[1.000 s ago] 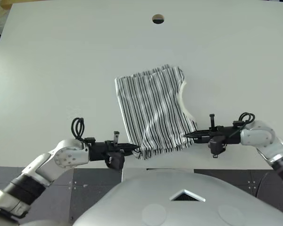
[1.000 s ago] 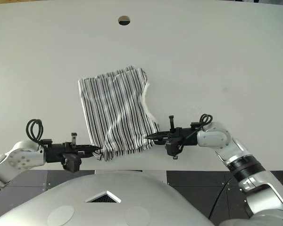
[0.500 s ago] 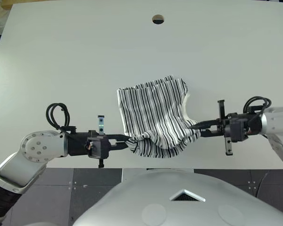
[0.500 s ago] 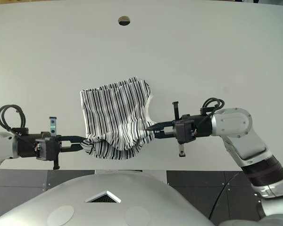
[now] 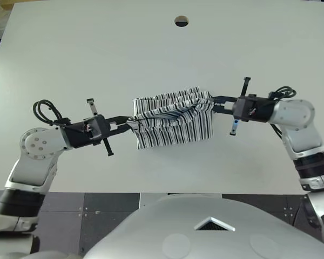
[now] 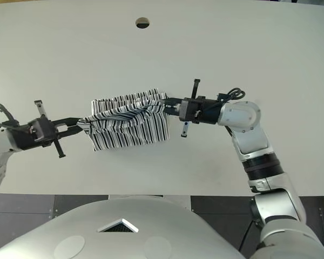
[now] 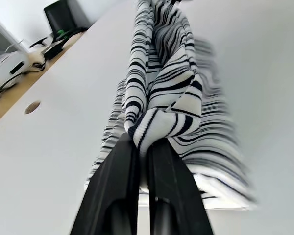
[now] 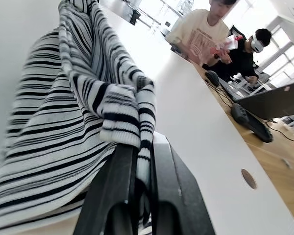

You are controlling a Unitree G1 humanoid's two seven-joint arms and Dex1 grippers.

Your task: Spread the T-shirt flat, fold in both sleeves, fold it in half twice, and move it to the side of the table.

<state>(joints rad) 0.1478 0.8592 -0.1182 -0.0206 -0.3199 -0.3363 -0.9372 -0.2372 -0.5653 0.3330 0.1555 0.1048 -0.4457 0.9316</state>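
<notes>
Holds the striped T-shirt (image 5: 175,127) stretched between both arms over the middle of the white surface (image 5: 70,48); pinches its bunched left corner in the left jaws; pinches its right corner in the right jaws, pressed tight on cloth; lets the lower layers rest on the surface, with a round hole (image 5: 180,21) well beyond.

The T-shirt (image 5: 173,121) sat on the counter (image 5: 151,59) between two pincers.
The left pincer (image 5: 128,120) pinched the T-shirt's left end and the right pincer (image 5: 212,101) pinched its right end, both a little above the counter. The rest of the cloth lay on the counter under them, near the middle. A small hole (image 5: 180,21) was far behind it, by the back edge.
</notes>
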